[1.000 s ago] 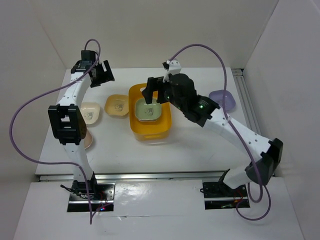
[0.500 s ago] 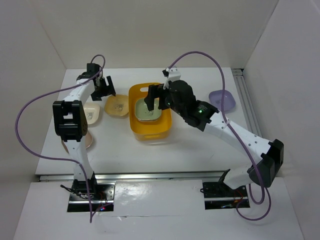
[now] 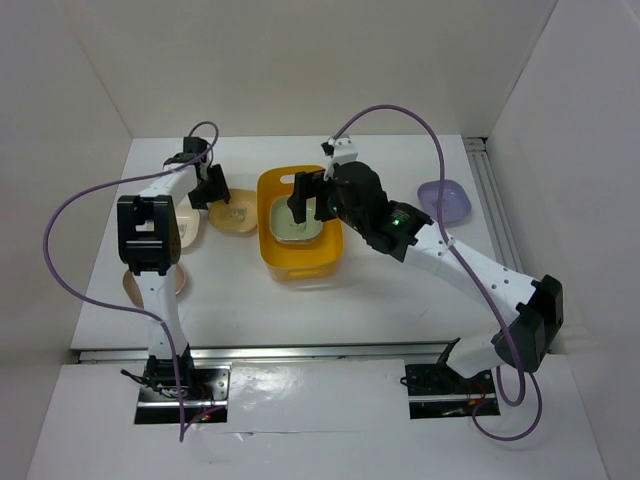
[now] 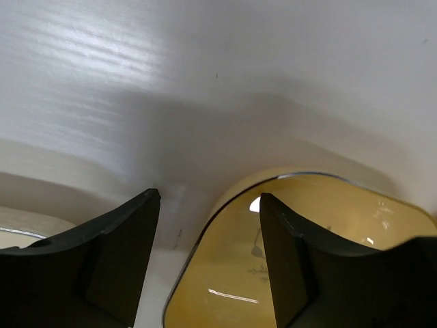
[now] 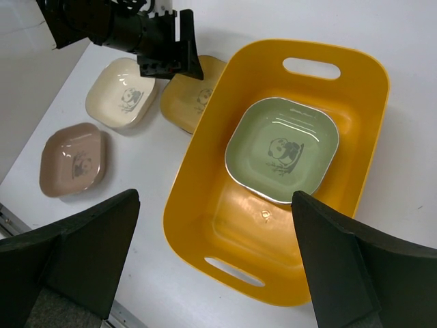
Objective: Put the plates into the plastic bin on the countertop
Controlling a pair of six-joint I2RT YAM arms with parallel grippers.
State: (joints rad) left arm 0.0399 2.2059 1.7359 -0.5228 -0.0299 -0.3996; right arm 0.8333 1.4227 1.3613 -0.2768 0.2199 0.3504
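Note:
The orange plastic bin (image 3: 272, 255) (image 5: 382, 102) stands mid-countertop with a green plate (image 3: 295, 224) (image 5: 283, 150) lying flat in it. My right gripper (image 3: 300, 198) (image 5: 215, 260) hovers above the bin, open and empty. Left of the bin lies a yellow plate (image 3: 236, 214) (image 4: 287, 273) (image 5: 191, 106). My left gripper (image 3: 211, 186) (image 4: 208, 225) is low over its far-left rim, open, with one finger (image 4: 293, 260) inside the dish and the other finger (image 4: 116, 253) outside. A cream plate (image 3: 186, 226) (image 5: 121, 101), a tan plate (image 3: 178, 281) (image 5: 72, 158) and a lavender plate (image 3: 445, 200) lie on the countertop (image 3: 400, 290).
White walls close the back and both sides. A metal rail (image 3: 495, 200) runs along the right edge behind the lavender plate. The left arm's black elbow (image 3: 148, 235) hangs over part of the tan plate. Purple cables loop above both arms.
My left gripper has swung from the back left corner down to the yellow plate's rim, and its jaws have narrowed. The right gripper shifted slightly over the bin and stays wide.

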